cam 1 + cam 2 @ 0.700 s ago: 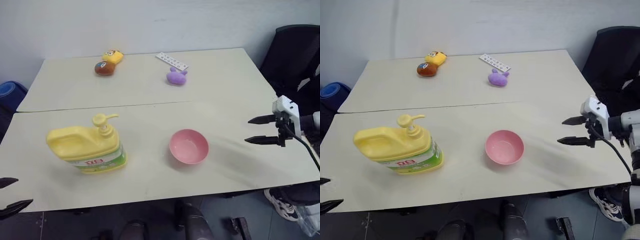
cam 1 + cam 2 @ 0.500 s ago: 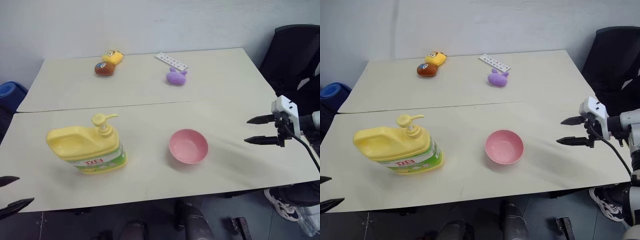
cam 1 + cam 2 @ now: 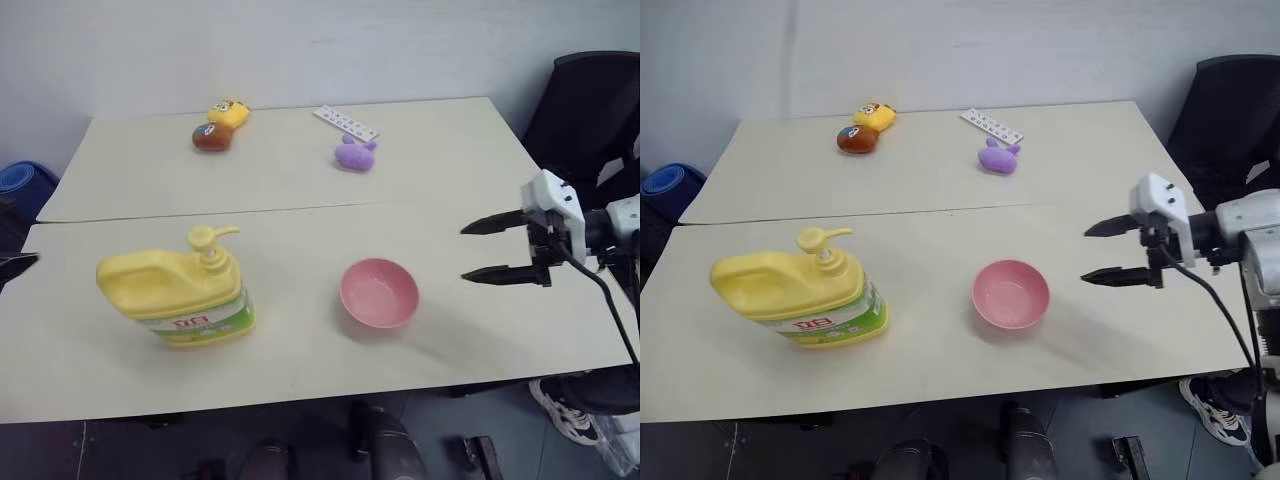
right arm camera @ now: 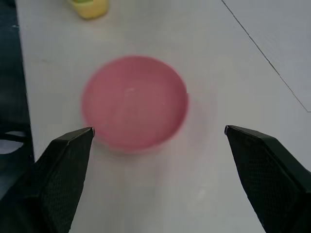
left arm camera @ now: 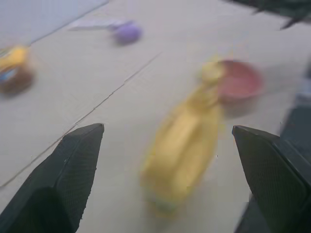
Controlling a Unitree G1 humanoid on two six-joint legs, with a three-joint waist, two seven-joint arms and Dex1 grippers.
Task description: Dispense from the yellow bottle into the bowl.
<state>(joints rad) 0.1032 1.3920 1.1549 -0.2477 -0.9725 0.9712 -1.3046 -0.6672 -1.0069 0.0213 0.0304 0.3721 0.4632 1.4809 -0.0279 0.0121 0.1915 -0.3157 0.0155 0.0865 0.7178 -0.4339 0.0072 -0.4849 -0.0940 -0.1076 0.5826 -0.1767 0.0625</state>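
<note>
The yellow bottle (image 3: 175, 295), a squat jug with a pump top, stands upright on the near left of the table. To its right sits the pink bowl (image 3: 379, 293), which looks bare inside. My right gripper (image 3: 463, 253) hovers open just right of the bowl, pointing left at it and apart from it; in the right wrist view that gripper (image 4: 159, 128) has the bowl (image 4: 133, 102) between its spread fingers, farther on. My left gripper (image 5: 166, 127) is open and looks at the bottle (image 5: 182, 145) from a distance; one of its fingers (image 3: 18, 263) shows at the table's left edge.
At the table's far side lie a yellow toy (image 3: 226, 112), a brown toy (image 3: 208, 137), a purple toy (image 3: 353, 153) and a white strip (image 3: 345, 122). A black chair (image 3: 590, 110) stands right of the table, and a blue object (image 3: 20, 180) sits at the far left.
My right gripper has moved left, closer to the bowl. My left gripper has risen from the lower left corner to the table's left edge. Bottle and bowl have stayed put.
</note>
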